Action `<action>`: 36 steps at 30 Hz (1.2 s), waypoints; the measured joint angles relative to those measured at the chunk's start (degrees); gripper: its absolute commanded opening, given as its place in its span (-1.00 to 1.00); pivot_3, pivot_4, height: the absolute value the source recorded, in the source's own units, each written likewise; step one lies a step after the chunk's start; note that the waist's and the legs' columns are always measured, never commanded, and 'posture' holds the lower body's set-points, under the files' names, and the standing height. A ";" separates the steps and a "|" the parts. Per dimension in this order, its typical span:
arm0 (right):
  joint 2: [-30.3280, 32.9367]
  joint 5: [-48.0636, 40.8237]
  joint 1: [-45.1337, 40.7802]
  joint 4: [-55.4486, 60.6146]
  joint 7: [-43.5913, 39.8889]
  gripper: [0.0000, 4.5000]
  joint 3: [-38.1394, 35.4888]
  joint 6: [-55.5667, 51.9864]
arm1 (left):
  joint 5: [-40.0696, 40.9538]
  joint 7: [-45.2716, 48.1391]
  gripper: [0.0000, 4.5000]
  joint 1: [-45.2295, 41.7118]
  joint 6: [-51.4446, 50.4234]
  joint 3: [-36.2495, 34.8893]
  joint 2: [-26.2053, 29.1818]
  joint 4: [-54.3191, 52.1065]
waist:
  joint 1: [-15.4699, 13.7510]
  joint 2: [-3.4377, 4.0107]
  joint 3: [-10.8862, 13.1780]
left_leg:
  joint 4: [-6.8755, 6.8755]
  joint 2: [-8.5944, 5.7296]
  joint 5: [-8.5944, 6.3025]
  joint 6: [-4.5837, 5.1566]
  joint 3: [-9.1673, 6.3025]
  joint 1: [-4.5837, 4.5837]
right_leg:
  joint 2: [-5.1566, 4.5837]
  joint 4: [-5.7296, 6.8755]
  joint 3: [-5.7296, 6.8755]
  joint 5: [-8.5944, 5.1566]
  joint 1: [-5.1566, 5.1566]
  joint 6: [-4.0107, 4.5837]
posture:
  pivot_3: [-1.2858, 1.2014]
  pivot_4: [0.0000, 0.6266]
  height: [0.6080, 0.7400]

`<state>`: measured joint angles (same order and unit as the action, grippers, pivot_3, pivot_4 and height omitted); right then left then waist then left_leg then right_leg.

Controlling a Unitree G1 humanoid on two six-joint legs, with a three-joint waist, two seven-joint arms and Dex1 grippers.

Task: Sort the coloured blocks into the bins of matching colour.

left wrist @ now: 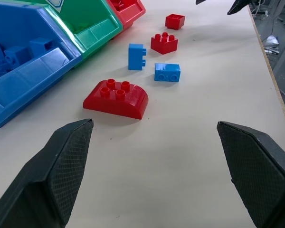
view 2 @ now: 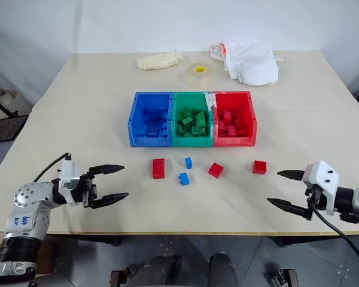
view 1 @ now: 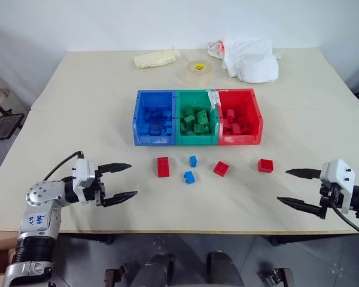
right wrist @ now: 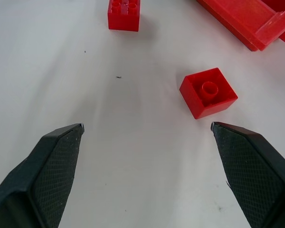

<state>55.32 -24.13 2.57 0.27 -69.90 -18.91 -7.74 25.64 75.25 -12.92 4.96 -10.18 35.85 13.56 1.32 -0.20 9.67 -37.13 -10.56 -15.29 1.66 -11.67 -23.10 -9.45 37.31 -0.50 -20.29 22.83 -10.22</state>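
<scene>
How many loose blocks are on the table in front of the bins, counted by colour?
Red blocks: 3 (curved-top, studded, small square)
Blue blocks: 2 (one, another)
Green blocks: 0
Total: 5

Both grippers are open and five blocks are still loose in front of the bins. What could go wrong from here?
1. The two blue blocks lie close together; closing on one could knock the other.
2. The red block nearest the right gripper lies studs-down, so the fingers may slip on its smooth sides.
3. The curved red block ahead of the left gripper sits near the blue bin, though it belongs in the red bin at the far end.
</scene>
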 measured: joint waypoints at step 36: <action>0.99 7.63 -16.58 -9.80 2.27 1.00 10.28 -5.47 | -0.50 -0.11 0.97 -0.02 -1.63 4.06 -1.73 -1.35 | -1.25 0.01 0.02 | -0.02 0.17 -0.07 0.03 0.21 0.01 | 0.06 -0.28 0.02 0.05 -0.07 0.08 | 0.03 -0.52 1.00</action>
<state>56.30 -16.50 -14.01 -9.53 -67.63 -8.63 -13.22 25.14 75.14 -12.94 3.33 -6.12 34.12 12.21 0.07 -0.20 9.69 -37.16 -10.39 -15.35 1.69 -11.46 -23.09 -9.39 37.03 -0.48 -20.24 22.77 -10.14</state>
